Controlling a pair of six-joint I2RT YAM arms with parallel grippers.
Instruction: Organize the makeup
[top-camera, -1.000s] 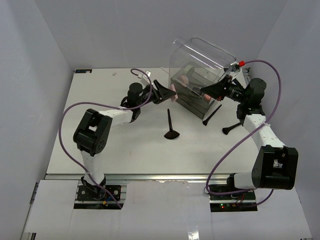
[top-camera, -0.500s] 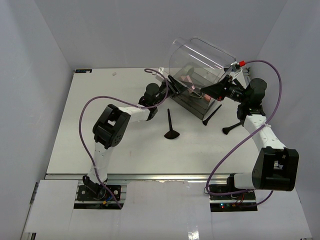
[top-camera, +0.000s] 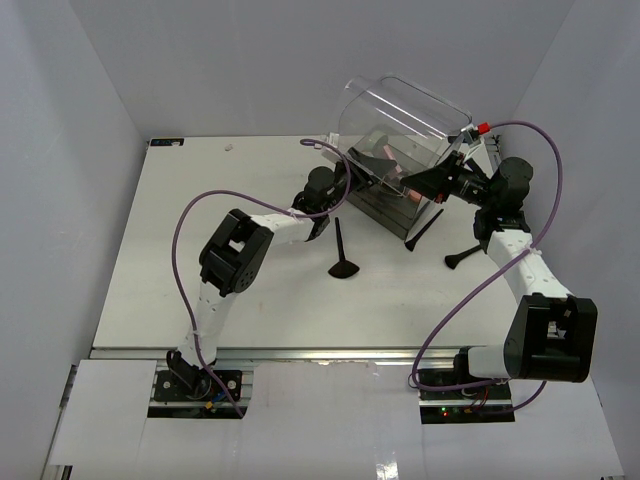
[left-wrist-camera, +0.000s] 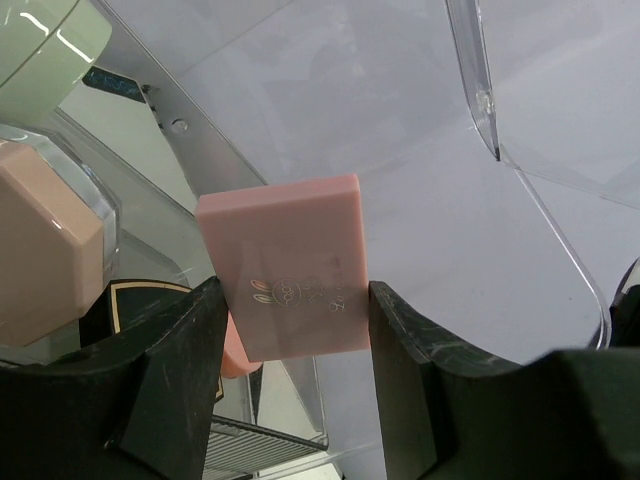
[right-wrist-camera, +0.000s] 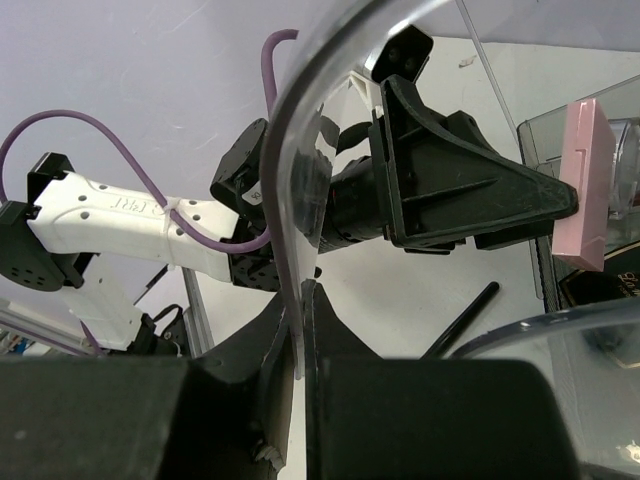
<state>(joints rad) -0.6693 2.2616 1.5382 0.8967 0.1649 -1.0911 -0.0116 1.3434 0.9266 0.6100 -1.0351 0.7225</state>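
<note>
My left gripper (top-camera: 372, 168) is shut on a flat pink rectangular case (left-wrist-camera: 285, 265) and holds it inside the open top of the clear box (top-camera: 385, 195). The case also shows in the right wrist view (right-wrist-camera: 582, 185). A pink octagonal puff (left-wrist-camera: 45, 255) and a pale green jar (left-wrist-camera: 40, 50) sit in the box to the left of the case. My right gripper (right-wrist-camera: 303, 300) is shut on the rim of the box's clear lid (top-camera: 405, 105) and holds it raised. A fan-headed brush (top-camera: 343, 252) lies on the table.
Two black-handled brushes lie on the table right of the box, one (top-camera: 425, 229) against its front corner and one (top-camera: 463, 255) near my right arm. A black compact with gold trim (left-wrist-camera: 150, 300) lies low in the box. The white table (top-camera: 200, 250) is walled on three sides.
My left arm has reached right from the table's middle to the box, carrying the pink case into its open top. The right gripper has kept the lid raised.
</note>
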